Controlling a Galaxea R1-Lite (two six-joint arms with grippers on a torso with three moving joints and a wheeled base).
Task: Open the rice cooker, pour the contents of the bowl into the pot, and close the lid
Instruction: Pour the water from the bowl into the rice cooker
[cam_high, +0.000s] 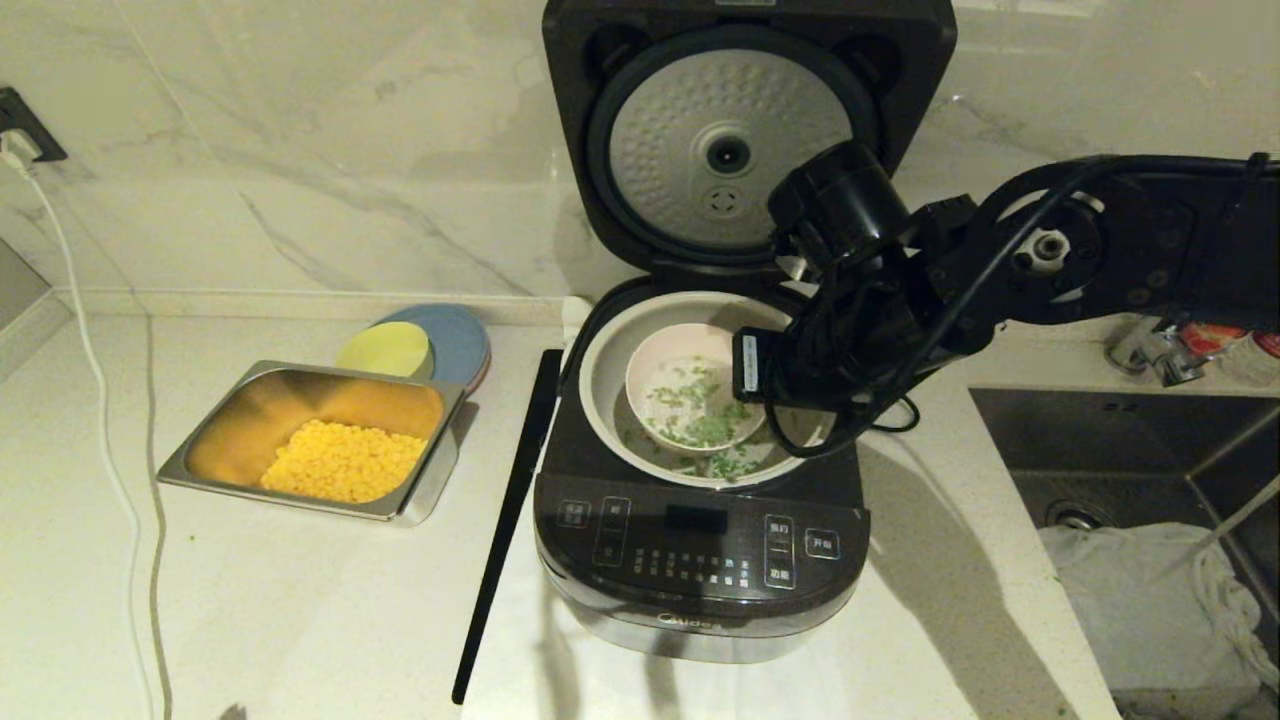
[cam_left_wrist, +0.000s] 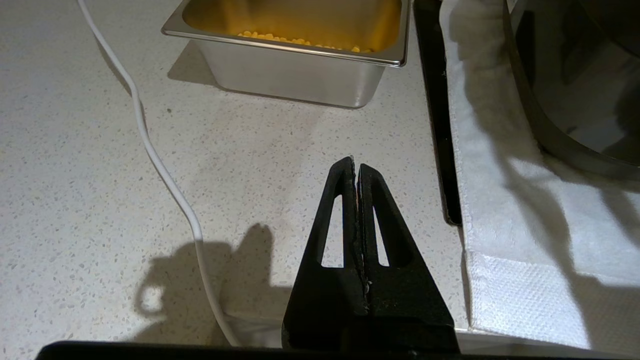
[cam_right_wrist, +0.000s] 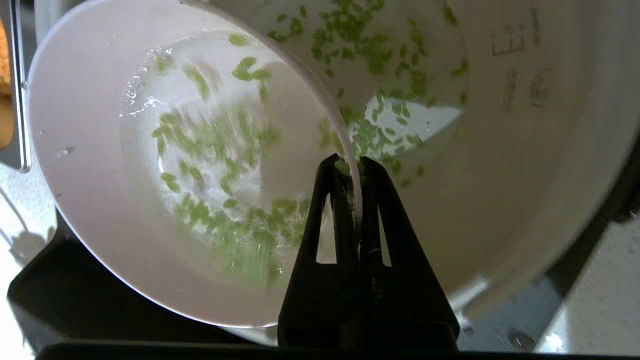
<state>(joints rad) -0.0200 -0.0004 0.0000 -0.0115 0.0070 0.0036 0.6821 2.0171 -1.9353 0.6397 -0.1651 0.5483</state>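
Observation:
The black rice cooker (cam_high: 700, 540) stands with its lid (cam_high: 730, 110) raised, the dimpled silver disc facing me. The cream-white pot (cam_high: 598, 385) sits inside. The pale pink bowl (cam_high: 670, 355) hangs tilted over the pot. My right gripper (cam_right_wrist: 352, 167) is shut on the bowl's rim, one finger inside and one outside. Wet green bits (cam_right_wrist: 220, 145) cling to the inside of the bowl (cam_right_wrist: 90, 150), and more lie on the floor of the pot (cam_right_wrist: 525, 150). In the head view the wrist hides the right fingers. My left gripper (cam_left_wrist: 356, 167) is shut on nothing, low over the counter left of the cooker.
A steel tray (cam_high: 440, 470) of corn sits left of the cooker, with a yellow bowl (cam_high: 385, 348) and blue plate (cam_high: 460, 335) behind it. A black strip (cam_high: 505, 520) and white towel (cam_left_wrist: 500, 225) lie by the cooker. A white cable (cam_high: 100, 420) runs at left. A sink (cam_high: 1130, 440) is at right.

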